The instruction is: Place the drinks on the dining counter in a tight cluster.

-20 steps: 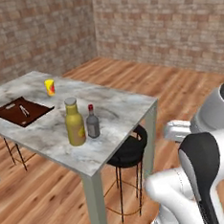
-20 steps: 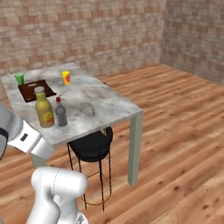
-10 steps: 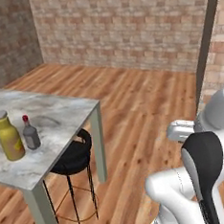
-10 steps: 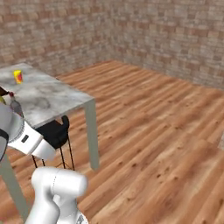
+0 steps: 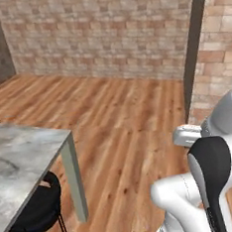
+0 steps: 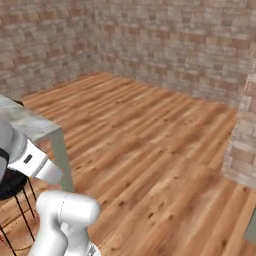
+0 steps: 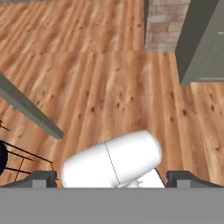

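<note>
Left base view: corner of marble counter (image 5: 22, 161) seen at left edge, on thin grey-green leg (image 5: 75, 181); black stool (image 5: 37, 212) tucked under it. Wood floor (image 5: 118, 118) and brick wall (image 5: 100, 30) seen beyond.

Right base view: counter corner (image 6: 30, 125) seen at left, stool (image 6: 10, 182) beneath.

Hand view: claw (image 7: 112, 178) spread wide, nothing gripped; fingertips (image 7: 43, 178) seen at bottom edge, above floor. Counter leg (image 7: 30, 111) crosses left side.

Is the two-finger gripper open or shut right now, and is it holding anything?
Open and empty. In the hand view the gripper has its two dark fingertips far apart at the bottom corners, with nothing gripped between them.
</note>
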### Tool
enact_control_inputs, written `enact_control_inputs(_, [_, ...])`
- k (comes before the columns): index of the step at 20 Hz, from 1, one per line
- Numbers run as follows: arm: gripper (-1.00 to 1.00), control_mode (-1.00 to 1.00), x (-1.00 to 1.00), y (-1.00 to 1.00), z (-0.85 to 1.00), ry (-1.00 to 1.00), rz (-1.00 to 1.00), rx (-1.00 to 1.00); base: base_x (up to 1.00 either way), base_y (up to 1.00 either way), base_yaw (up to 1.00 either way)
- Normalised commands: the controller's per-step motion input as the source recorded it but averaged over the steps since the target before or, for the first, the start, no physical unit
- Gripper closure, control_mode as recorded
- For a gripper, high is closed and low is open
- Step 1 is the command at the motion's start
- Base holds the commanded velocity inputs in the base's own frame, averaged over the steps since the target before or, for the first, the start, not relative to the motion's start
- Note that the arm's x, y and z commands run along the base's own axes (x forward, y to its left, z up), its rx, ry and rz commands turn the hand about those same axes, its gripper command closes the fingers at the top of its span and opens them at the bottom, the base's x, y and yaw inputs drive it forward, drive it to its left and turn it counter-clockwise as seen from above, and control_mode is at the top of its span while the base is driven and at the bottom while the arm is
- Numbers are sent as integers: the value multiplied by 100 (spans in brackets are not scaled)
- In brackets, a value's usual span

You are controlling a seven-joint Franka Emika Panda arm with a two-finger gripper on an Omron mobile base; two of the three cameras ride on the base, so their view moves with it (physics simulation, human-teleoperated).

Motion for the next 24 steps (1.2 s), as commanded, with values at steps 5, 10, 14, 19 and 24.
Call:
enact_control_inputs(5, [-100, 100, 0, 0, 0, 0, 0, 0, 56, -19, -69])
enact_control_inputs(10, [-100, 100, 0, 0, 0, 0, 0, 0, 1, 0, -97])
enact_control_inputs(14, [-100, 100, 0, 0, 0, 0, 0, 0, 0, 0, -99])
enact_control_inputs(19, [-100, 100, 0, 0, 0, 0, 0, 0, 0, 0, -99])
enact_control_inputs(24, [-100, 100, 0, 0, 0, 0, 0, 0, 11, 0, -89])
